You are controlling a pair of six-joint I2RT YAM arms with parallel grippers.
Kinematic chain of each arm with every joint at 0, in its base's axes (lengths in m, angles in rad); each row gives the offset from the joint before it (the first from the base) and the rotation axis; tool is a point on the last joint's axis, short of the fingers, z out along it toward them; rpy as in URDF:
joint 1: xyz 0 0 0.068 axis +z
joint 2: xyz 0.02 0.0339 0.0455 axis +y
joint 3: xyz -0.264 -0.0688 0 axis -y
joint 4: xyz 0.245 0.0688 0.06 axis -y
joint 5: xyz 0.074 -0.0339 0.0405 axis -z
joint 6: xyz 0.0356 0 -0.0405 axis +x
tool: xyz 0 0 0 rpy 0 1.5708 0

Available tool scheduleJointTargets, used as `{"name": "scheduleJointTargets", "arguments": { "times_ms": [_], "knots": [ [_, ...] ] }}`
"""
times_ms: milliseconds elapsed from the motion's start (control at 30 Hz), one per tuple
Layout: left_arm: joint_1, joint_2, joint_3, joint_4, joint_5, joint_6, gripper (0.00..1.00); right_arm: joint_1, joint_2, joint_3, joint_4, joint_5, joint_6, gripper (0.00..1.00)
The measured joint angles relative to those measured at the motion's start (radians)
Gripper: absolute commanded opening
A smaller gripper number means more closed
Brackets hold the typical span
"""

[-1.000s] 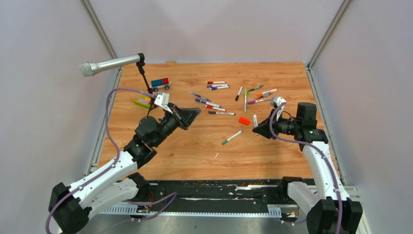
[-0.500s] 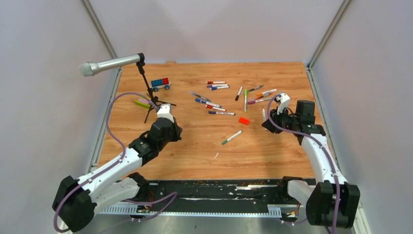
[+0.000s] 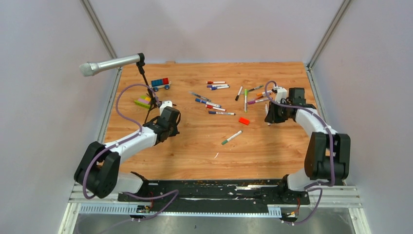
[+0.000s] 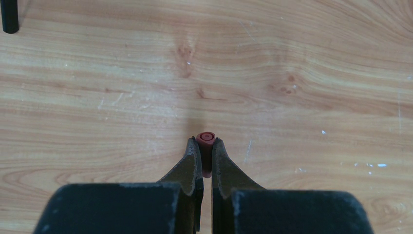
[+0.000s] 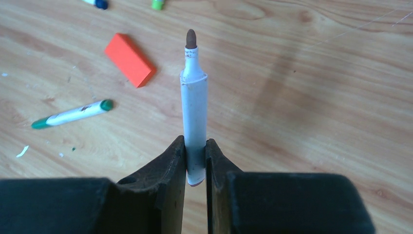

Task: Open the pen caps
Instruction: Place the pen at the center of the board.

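The left arm lies low, stretched over the left half of the wooden table (image 3: 195,151). The left gripper (image 4: 205,146) is pinched tight on a small red plastic pen cap (image 4: 206,137) over bare boards. The right arm bends forward at the right side, and the right gripper (image 5: 195,151) is clamped on a white-barrelled uncapped pen with a brown tip (image 5: 194,97). Near that pen lie a flat orange-red block (image 5: 129,59) and a green-ended pen (image 5: 73,114). More capped pens (image 3: 217,87) lie scattered farther back. A grey microphone on a black tripod (image 3: 109,64) stands just beyond the left arm.
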Motion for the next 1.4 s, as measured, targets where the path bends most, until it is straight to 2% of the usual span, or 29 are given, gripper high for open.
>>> {"name": "scheduleJointTargets", "arguments": {
  "times_ms": [267,467,733,900,1067,1200,1400],
  "knots": [
    [0.015,0.092,0.029,-0.018,-0.034,0.02,0.0,0.0,0.217,0.085,-0.029,0.102,0.022,0.04],
    [0.041,0.145,0.029,-0.013,-0.037,0.027,0.05,0.0,0.235,0.085,-0.045,0.152,0.026,0.11],
    [0.056,0.183,0.05,0.017,-0.026,0.038,0.15,0.0,0.243,0.086,-0.045,0.171,0.026,0.26],
    [0.063,0.19,0.056,0.023,-0.018,0.045,0.27,0.002,0.242,0.087,-0.046,0.163,0.03,0.36],
    [0.066,0.185,0.058,0.014,-0.005,0.049,0.43,0.003,0.24,0.088,-0.046,0.156,0.03,0.4],
    [0.066,0.153,0.058,-0.026,0.023,0.058,0.5,0.002,0.226,0.087,-0.06,0.16,0.022,0.46],
    [0.066,0.026,0.057,-0.085,0.074,0.078,0.61,-0.01,0.076,0.078,-0.113,0.106,-0.042,0.52]
  ]
}}
